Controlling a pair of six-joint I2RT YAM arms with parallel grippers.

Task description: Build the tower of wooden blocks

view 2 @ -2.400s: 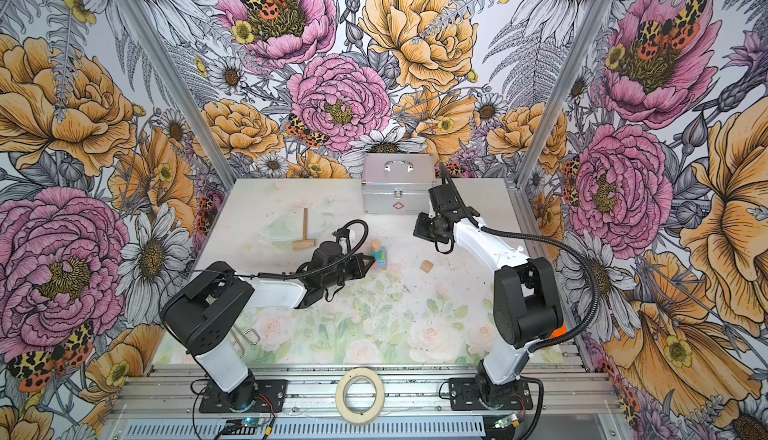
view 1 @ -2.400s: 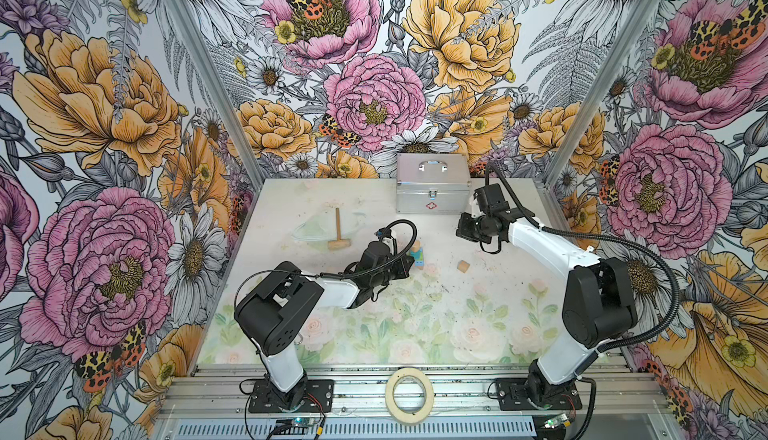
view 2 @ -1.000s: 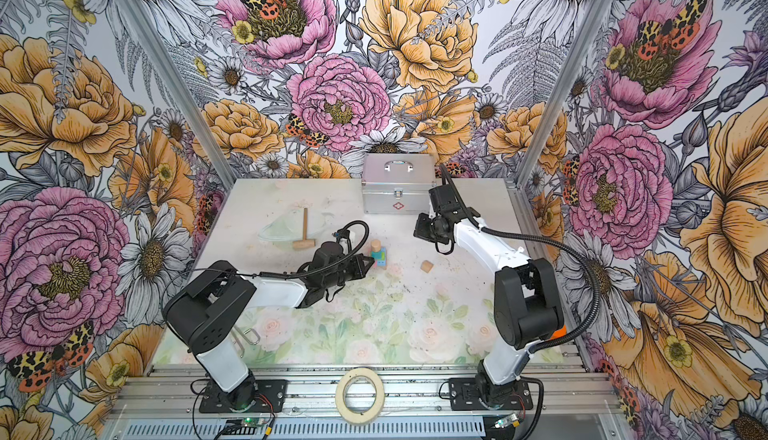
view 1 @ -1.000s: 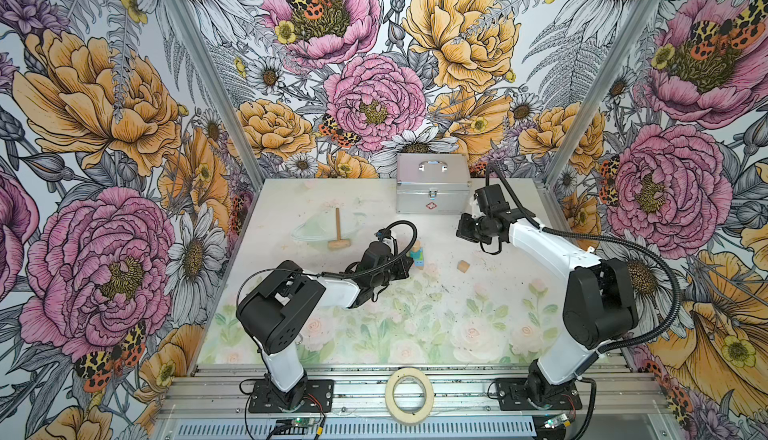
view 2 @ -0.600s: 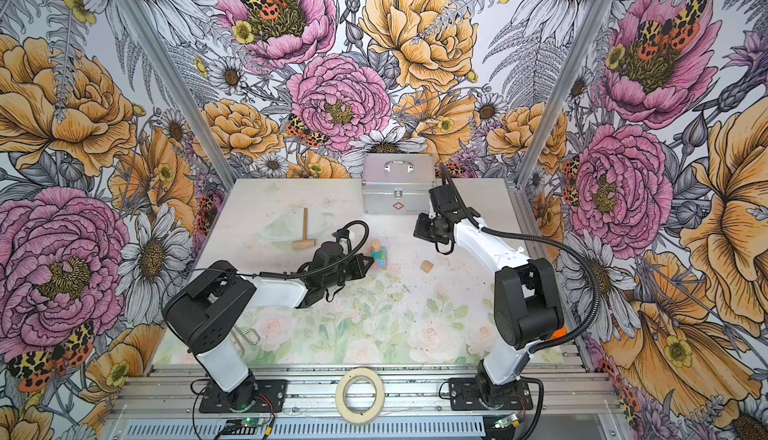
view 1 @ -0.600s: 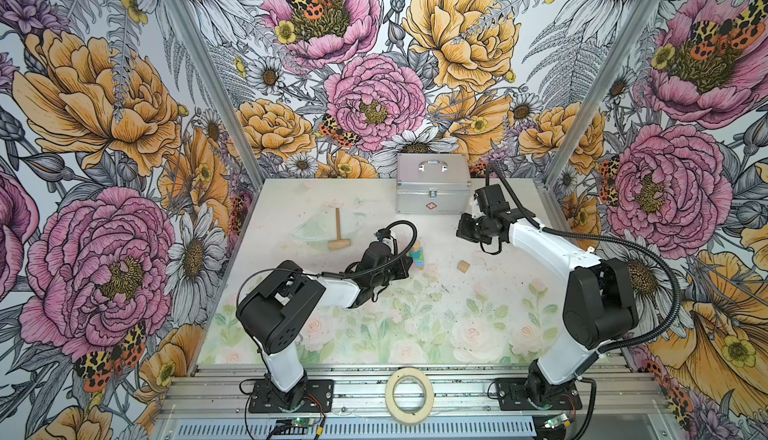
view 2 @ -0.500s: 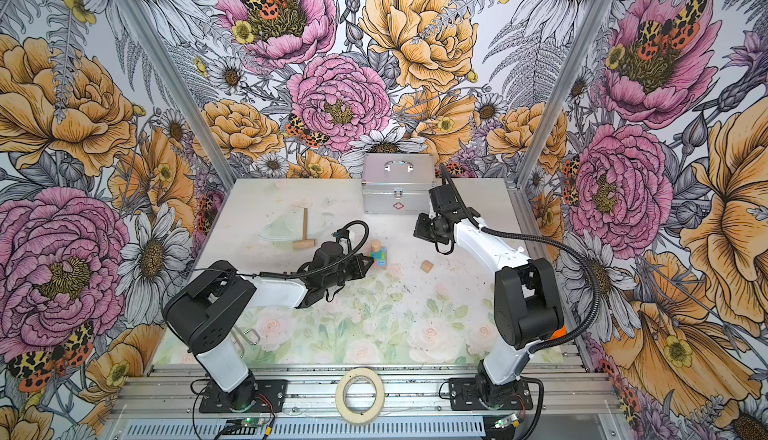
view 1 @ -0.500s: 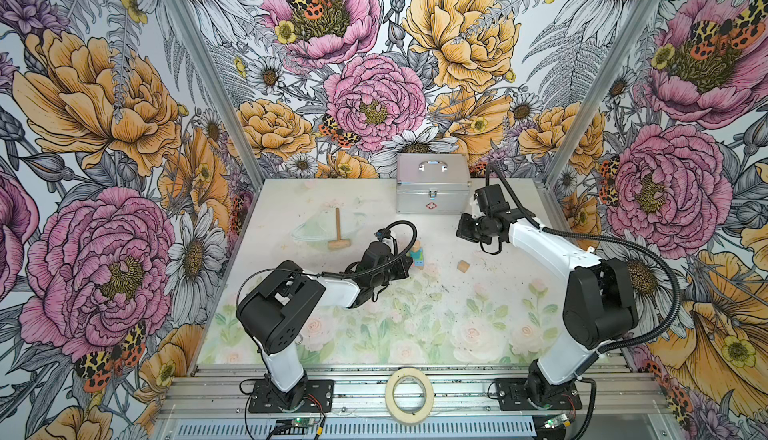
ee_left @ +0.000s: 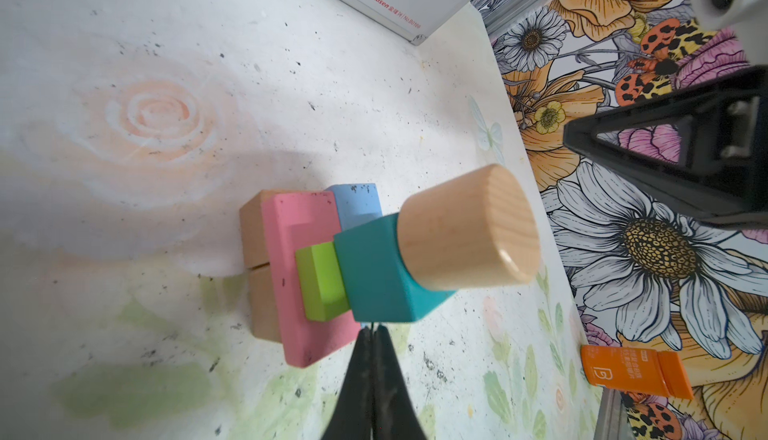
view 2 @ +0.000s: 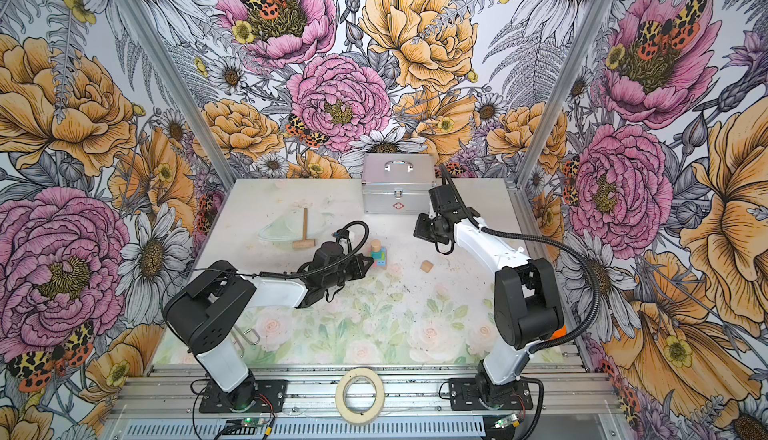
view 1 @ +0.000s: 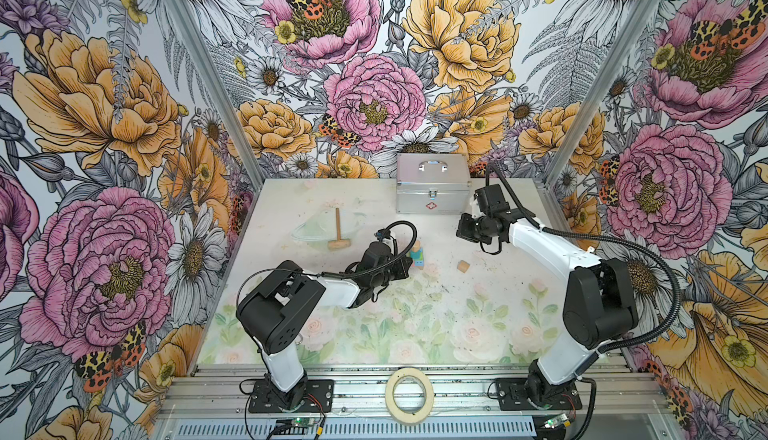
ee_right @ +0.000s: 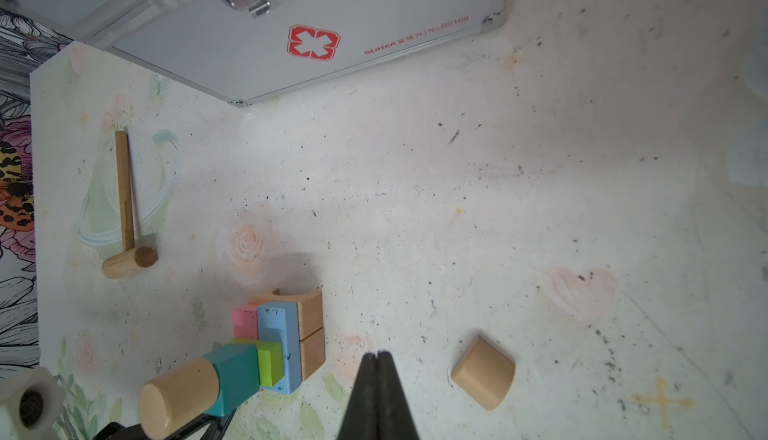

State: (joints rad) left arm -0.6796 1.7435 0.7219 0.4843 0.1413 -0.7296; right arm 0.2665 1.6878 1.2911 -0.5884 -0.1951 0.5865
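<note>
The tower (view 1: 417, 254) stands on the tabletop (view 1: 291, 209), its base partly hidden behind the left jaws, pressed together just beside it. The right jaws, likewise pressed together, hover near the silver case (view 1: 432, 184).

My gripper (ee_right: 377, 361) is pressed shut with nothing between its tips, above the speckled table (ee_right: 457, 188). Close on one side of my tips stands the tower (ee_right: 266, 350). It has two tan blocks (ee_right: 311, 332) at its base, then a pink block (ee_right: 245, 319) and a blue block (ee_right: 277, 346), a green block (ee_right: 270, 361), a teal block (ee_right: 235, 375) and a tan cylinder (ee_right: 178, 394) topmost. Near my other side a loose tan block (ee_right: 483, 372) lies alone. Beyond the tower a wooden mallet (ee_right: 124, 225) lies flat. Well ahead of me stands a silver case (ee_right: 249, 55) bearing a red cross.
</note>
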